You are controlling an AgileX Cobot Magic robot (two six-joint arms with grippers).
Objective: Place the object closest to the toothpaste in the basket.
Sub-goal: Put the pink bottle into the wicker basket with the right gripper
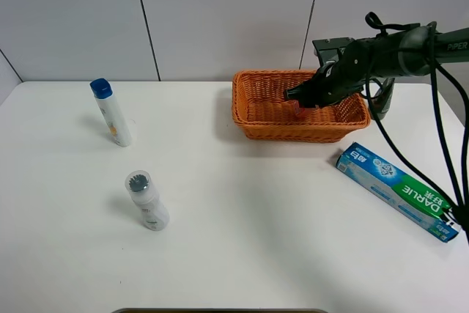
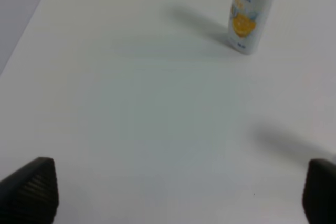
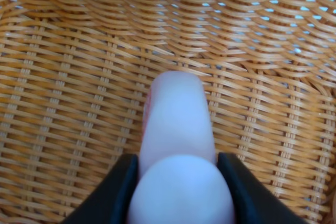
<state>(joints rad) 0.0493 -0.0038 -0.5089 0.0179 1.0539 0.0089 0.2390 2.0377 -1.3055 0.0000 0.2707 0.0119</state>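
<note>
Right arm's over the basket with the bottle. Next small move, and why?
Probably open the right gripper and let go. Its fingers are clamped on the pale bottle, which hangs inside the basket walls, close over the woven floor. I cannot tell whether it touches the floor, but any drop looks short.

Wicker basket (image 1: 293, 131) walls closely ring the jaws; bare table (image 1: 242, 218) stretches wide beside it.

I'm looking down into the wicker basket (image 3: 68, 77), my right gripper (image 3: 177, 187) clamping a pale rounded bottle (image 3: 176, 119), black fingers (image 3: 113, 195) pressing both its sides, its far end pointing at the woven floor.
</note>
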